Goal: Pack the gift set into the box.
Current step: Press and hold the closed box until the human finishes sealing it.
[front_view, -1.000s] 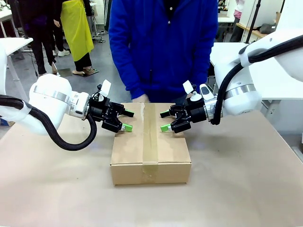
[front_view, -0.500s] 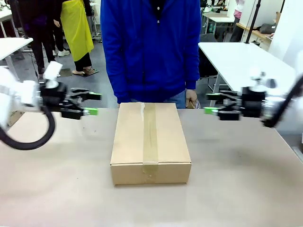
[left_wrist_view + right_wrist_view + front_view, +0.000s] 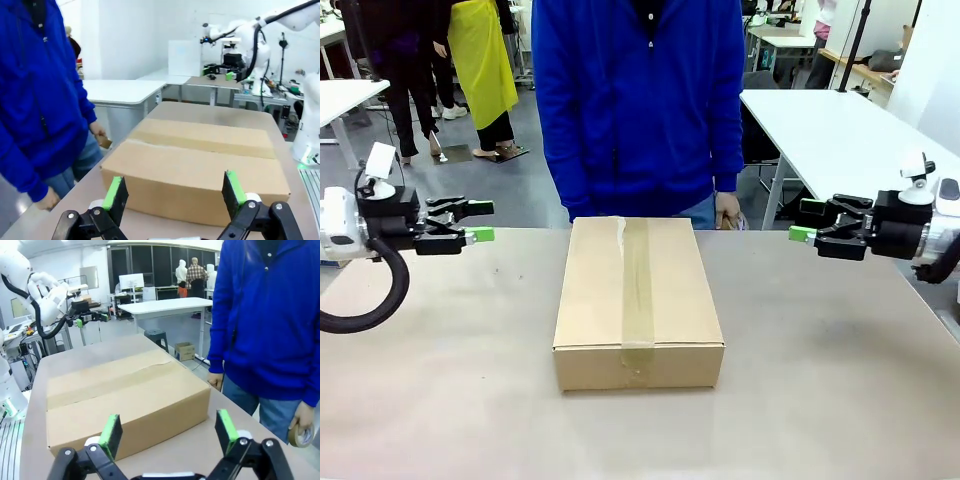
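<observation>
The box (image 3: 638,300) lies in the middle of the table, flaps closed, with a strip of clear tape along its top seam. The gift set is hidden from view. My left gripper (image 3: 480,221) hovers open and empty at the table's far left, well clear of the box. My right gripper (image 3: 803,221) hovers open and empty at the far right, likewise apart from it. In the left wrist view the box (image 3: 200,165) lies beyond my open left gripper (image 3: 175,192). The right wrist view shows the box (image 3: 120,395) ahead of my open right gripper (image 3: 167,427).
A person in a blue jacket (image 3: 640,100) stands at the far edge behind the box, holding a tape roll (image 3: 301,435) in one lowered hand. White tables (image 3: 840,130) stand behind on the right. Bare tabletop (image 3: 820,400) surrounds the box.
Both grippers have drawn back from above the box outward to the table's left and right sides. The person's hand has left the box's far edge.
</observation>
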